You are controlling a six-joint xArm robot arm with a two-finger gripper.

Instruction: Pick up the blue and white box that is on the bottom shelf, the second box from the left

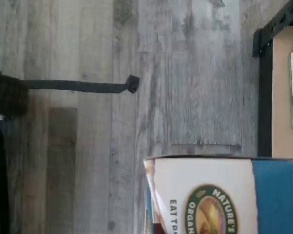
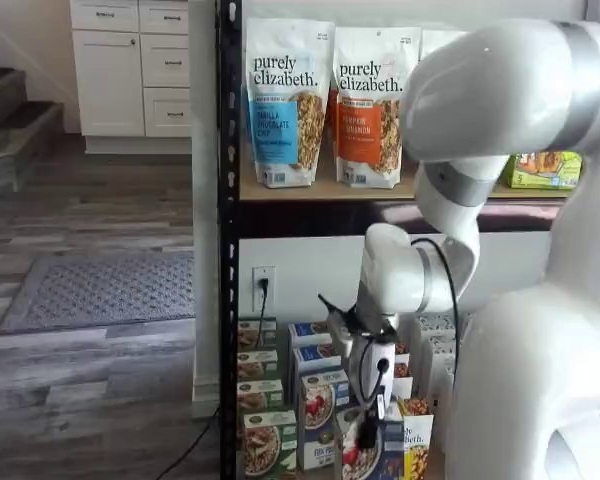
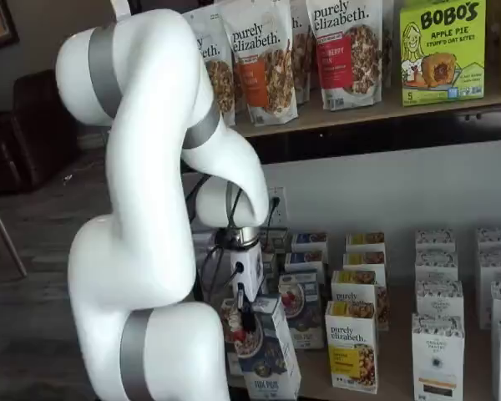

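Blue and white box (image 3: 267, 355) is sitting tilted at lower centre of a shelf view, pulled forward of the bottom shelf (image 3: 401, 380) rows, with the gripper (image 3: 245, 320) fingers clamping its top edge. Judgement: grasp is done; lifting clear is remaining. In the other shelf view the gripper (image 2: 368, 432) is covering the box (image 2: 375, 455). Only the wrist view is showing the box's logo face (image 1: 219, 197) above grey floor (image 1: 88, 146).

Open floor (image 1: 88, 161) in front; neighbouring boxes (image 3: 353, 344) crowd the shelf.
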